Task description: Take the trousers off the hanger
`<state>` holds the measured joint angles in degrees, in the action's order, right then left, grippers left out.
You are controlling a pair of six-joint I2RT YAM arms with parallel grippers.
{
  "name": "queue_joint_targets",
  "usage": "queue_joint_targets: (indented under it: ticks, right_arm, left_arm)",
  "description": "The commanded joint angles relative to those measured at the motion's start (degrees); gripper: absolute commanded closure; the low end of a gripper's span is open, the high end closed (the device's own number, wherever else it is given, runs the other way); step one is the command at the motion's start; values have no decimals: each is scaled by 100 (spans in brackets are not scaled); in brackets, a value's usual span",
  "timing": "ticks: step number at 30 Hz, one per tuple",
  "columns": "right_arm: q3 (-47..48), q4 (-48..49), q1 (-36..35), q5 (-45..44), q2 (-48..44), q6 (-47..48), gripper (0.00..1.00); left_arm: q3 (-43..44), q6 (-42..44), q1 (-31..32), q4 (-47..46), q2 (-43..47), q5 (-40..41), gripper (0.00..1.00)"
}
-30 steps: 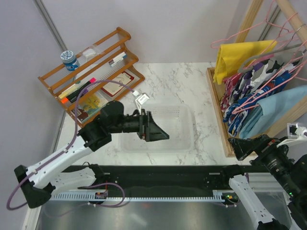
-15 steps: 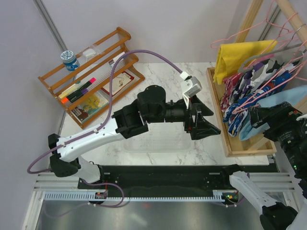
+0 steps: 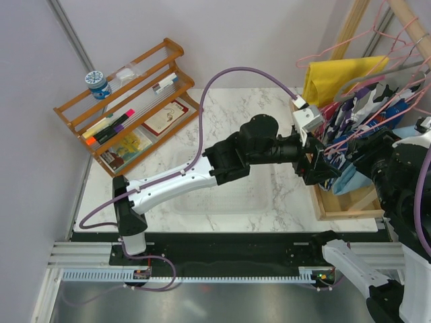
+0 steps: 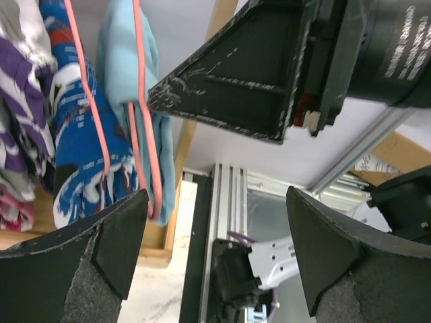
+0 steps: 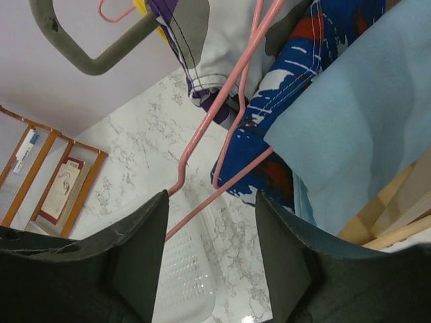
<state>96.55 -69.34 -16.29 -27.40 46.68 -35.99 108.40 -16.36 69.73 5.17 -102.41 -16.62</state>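
The light blue trousers [image 3: 347, 182] [image 5: 357, 121] [image 4: 116, 60] hang on a pink wire hanger [image 5: 229, 185] [image 4: 138, 134] at the rack's near end. My right gripper [image 5: 212, 262] [image 3: 360, 149] is open at the hanging clothes. The hanger's lower wire crosses the gap between its fingers, close to the left finger [image 5: 135, 262]. My left gripper [image 4: 215, 249] [image 3: 322, 168] is open and empty, reaching in from the left just short of the trousers. One right finger shows as a black wedge [image 4: 256, 87] right above it.
Blue-white-purple patterned clothes [image 3: 343, 128] and a yellow cloth [image 3: 330, 77] hang on more pink hangers; a grey hanger [image 5: 87, 57] is above. A wooden frame base [image 3: 316, 195] edges the rack. A clear tray [image 3: 202, 198] lies mid-table; a wooden shelf [image 3: 128, 101] is far left.
My left arm swung from over the tray across to the rack. My right gripper rose from the table edge up among the hangers, and its jaws narrowed.
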Motion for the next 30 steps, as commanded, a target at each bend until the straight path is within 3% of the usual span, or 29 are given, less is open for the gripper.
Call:
queue_joint_targets:
  ticks: [1, 19, 30]
  right_arm:
    - [-119, 719, -23, -345, 105, 92, 39]
    - [-84, 1221, -32, -1039, 263, 188, 43]
    - [-637, 2100, -32, -1487, 386, 136, 50]
  left_arm:
    - [629, 291, 23, -324, -209, 115, 11]
    - [990, 151, 23, -280, -639, 590, 25]
    - [1350, 98, 23, -104, -912, 625, 50]
